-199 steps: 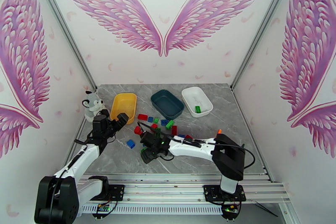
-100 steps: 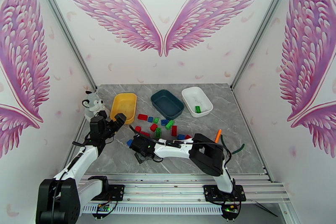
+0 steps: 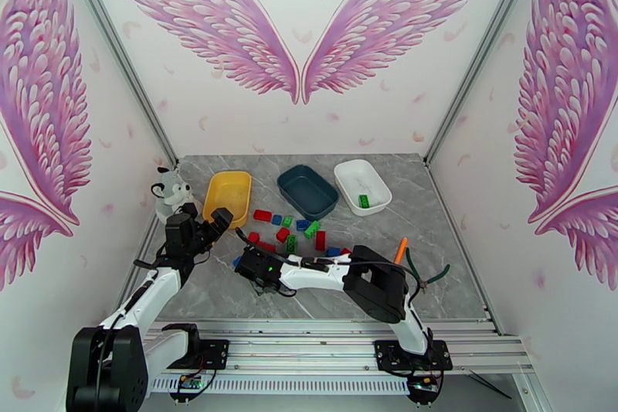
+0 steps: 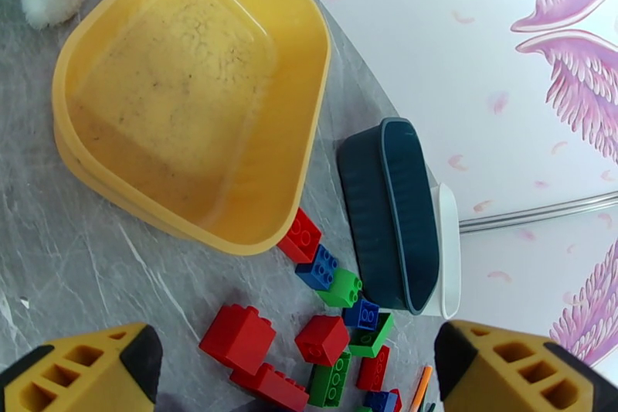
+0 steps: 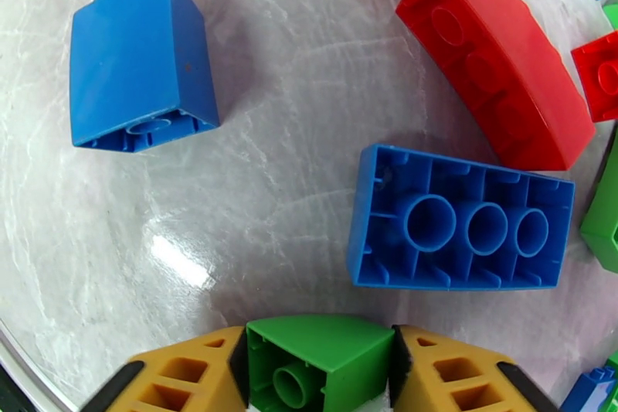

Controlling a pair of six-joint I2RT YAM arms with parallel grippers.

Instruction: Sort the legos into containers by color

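Right hand (image 5: 318,363) clenched on green brick (image 5: 320,340), low over bench (image 5: 270,197), near edge, left of centre. Brick judged light, rigid, slick; grip across flat side walls suits. Left hand (image 4: 305,375) spread wide, empty, beside yellow tray (image 4: 315,97). White tray (image 3: 351,176) at far edge holds green piece (image 3: 363,201).

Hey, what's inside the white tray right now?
One green lego lies in the white tray, toward its near edge. The rest of the floor looks bare. From the left wrist, the teal tray covers its inside.
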